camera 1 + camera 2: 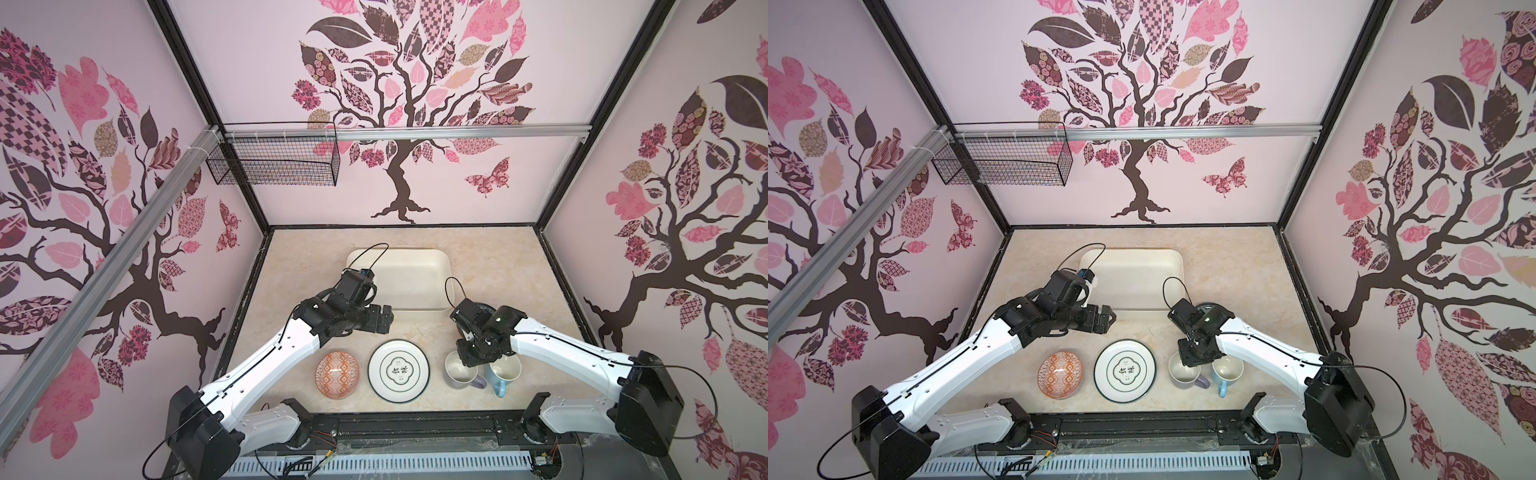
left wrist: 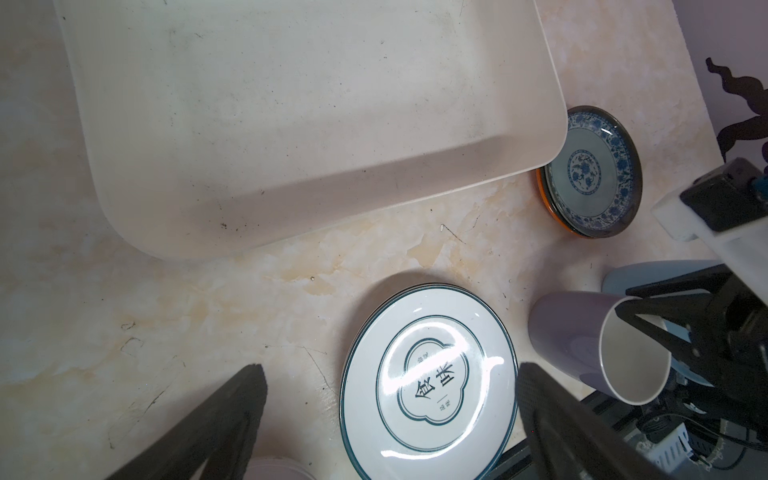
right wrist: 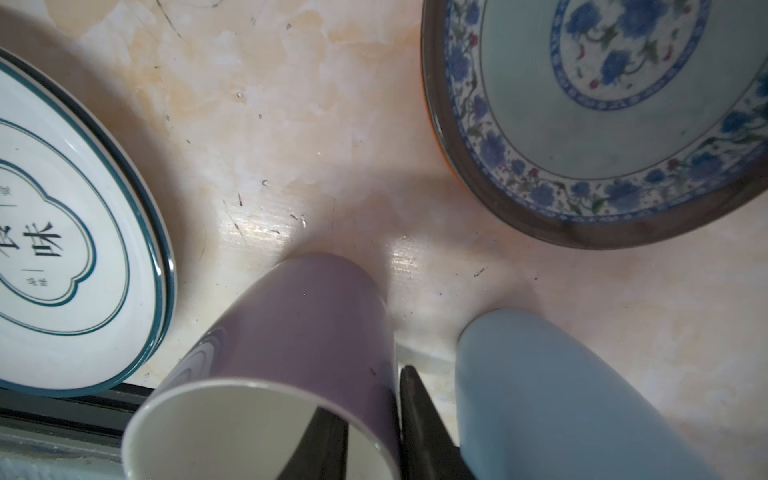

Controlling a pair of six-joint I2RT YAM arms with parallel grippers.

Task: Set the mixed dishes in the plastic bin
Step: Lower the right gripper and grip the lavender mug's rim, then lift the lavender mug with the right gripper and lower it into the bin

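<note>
Closest to the right wrist camera, low in the middle of its frame, stands the tall lavender ceramic mug [image 3: 299, 316], upright on the pale marbled table [image 3: 332, 124]. The right gripper [image 3: 365, 390] has one black finger inside the mug and one outside, in the thin gap beside the light-blue ceramic mug [image 3: 540, 395] — whether it pinches the wall yet, I cannot tell. It should squeeze firmly, then lift straight up so the blue mug is not bumped. The shallow cream-white plastic bin [image 1: 411, 274] sits in the middle of both top views — no dishes show in it. The left gripper [image 2: 390, 370] hangs wide open, holding nothing.
</note>
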